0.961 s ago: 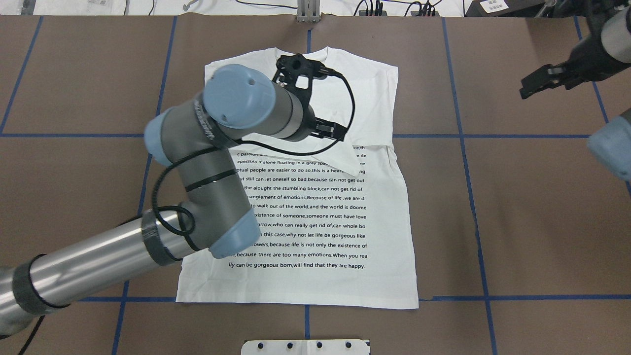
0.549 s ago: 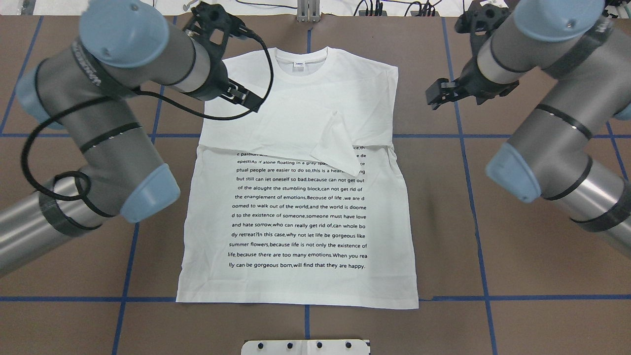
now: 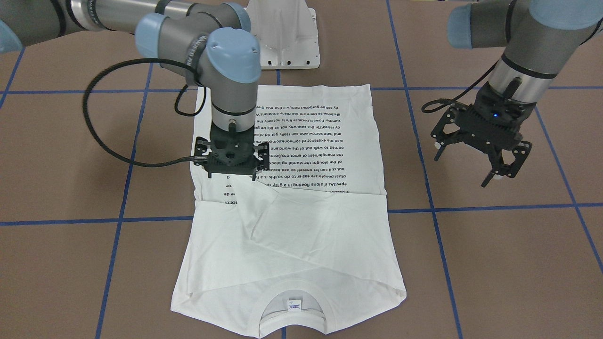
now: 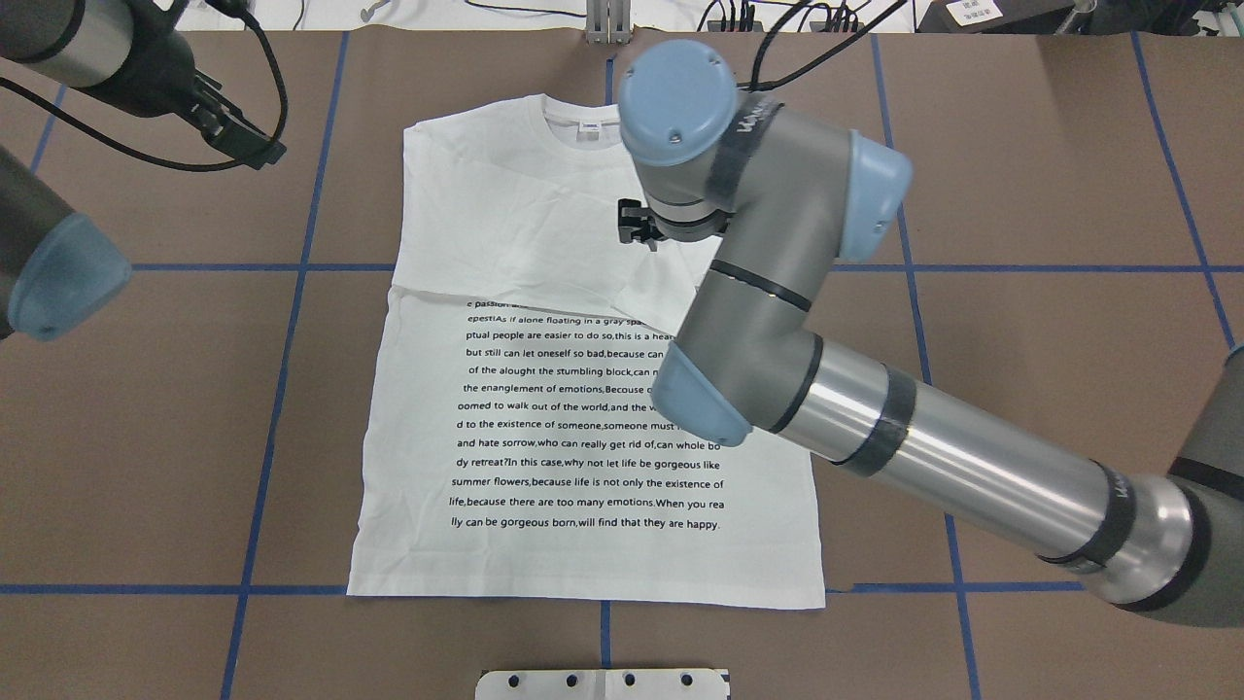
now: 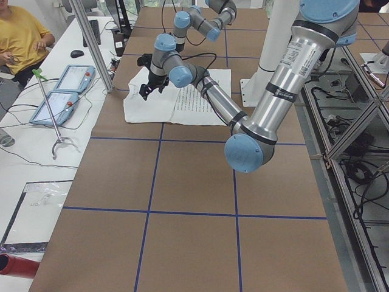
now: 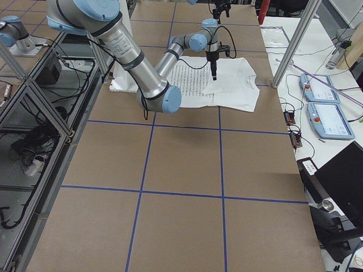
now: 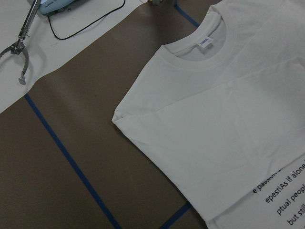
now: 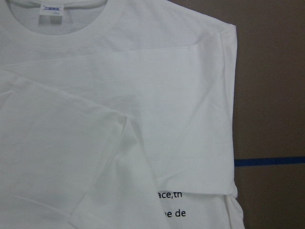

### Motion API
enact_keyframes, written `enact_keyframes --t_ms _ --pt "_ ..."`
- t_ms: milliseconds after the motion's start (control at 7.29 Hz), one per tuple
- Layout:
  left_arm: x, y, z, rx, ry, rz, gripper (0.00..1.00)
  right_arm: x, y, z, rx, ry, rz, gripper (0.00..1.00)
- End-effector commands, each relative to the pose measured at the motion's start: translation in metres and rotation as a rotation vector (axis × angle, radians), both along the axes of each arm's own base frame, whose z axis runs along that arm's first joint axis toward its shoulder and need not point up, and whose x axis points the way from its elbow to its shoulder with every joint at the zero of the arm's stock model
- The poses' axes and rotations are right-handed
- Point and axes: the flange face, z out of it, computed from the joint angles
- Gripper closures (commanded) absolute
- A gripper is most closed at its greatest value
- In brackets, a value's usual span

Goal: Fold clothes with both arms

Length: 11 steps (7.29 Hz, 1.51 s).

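the white t-shirt (image 4: 505, 214) lies flat, black text (image 4: 573, 428) up, collar (image 4: 581, 122) on the far side, sleeves (image 4: 535, 262) folded over the chest. the right arm (image 4: 777, 292) stands over it; the left arm (image 3: 523, 70) hangs beside it.

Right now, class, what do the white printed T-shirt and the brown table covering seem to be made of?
The white printed T-shirt looks like thin, matte cotton knit: soft creases, ribbed collar. The brown table covering looks like dull paper or card, flat and sheenless.

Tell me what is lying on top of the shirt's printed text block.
A folded-in sleeve lies across the top of the T-shirt's text block. Only a few line ends show beside its cuff; the words beneath are covered.
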Motion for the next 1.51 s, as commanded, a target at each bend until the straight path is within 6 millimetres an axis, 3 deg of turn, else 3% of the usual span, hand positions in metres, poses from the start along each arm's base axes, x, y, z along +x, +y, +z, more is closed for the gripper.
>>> enact_keyframes --t_ms 0,275,412,686,961,1098,1373 --pt "-0.011 0.001 0.014 0.004 -0.011 0.012 0.00 -0.080 -0.009 -0.015 -0.019 0.119 0.055 0.00" --pt "-0.010 0.001 0.015 -0.005 -0.009 0.008 0.00 -0.104 -0.014 -0.003 -0.025 0.146 0.072 0.00" --pt "-0.011 0.001 0.015 -0.007 -0.008 0.005 0.00 -0.119 -0.018 0.013 0.003 0.148 0.087 0.00" --pt "-0.011 0.003 0.020 -0.014 -0.009 0.006 0.00 -0.139 -0.004 0.022 0.011 0.142 0.078 0.05" --pt "-0.012 0.004 0.023 -0.016 -0.011 0.006 0.00 -0.149 0.010 0.019 0.036 0.150 0.056 0.42" --pt "-0.013 0.006 0.021 -0.013 -0.008 0.006 0.00 -0.150 0.012 0.020 0.037 0.154 0.047 0.51" --pt "-0.014 0.006 0.021 -0.013 -0.008 0.005 0.00 -0.150 0.012 0.025 0.037 0.161 0.043 0.56"
